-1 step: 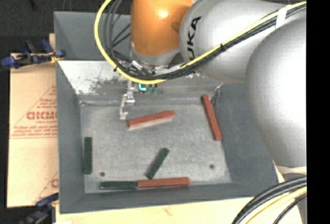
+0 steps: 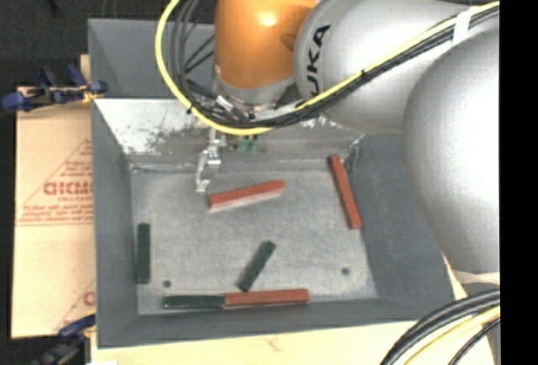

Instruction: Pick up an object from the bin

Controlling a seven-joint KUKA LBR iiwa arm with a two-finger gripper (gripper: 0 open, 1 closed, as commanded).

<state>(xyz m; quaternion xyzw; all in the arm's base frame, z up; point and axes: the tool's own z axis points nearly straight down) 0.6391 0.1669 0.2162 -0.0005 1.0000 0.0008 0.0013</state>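
Currently low over back-left of bin (image 2: 113, 187) floor: gripper (image 2: 205, 172), open or closed state not determinable. Just beside it, flat on floor: red-brown bar (image 2: 246, 195), slightly slanted.

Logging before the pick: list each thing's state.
gripper: by left end of centre red bar
centre red bar: flat, slanted
right red bar: against right wall
front red bar: flat, end to end with front green bar
front green bar: flat
left green bar: flat, near left wall
centre green bar: flat, diagonal
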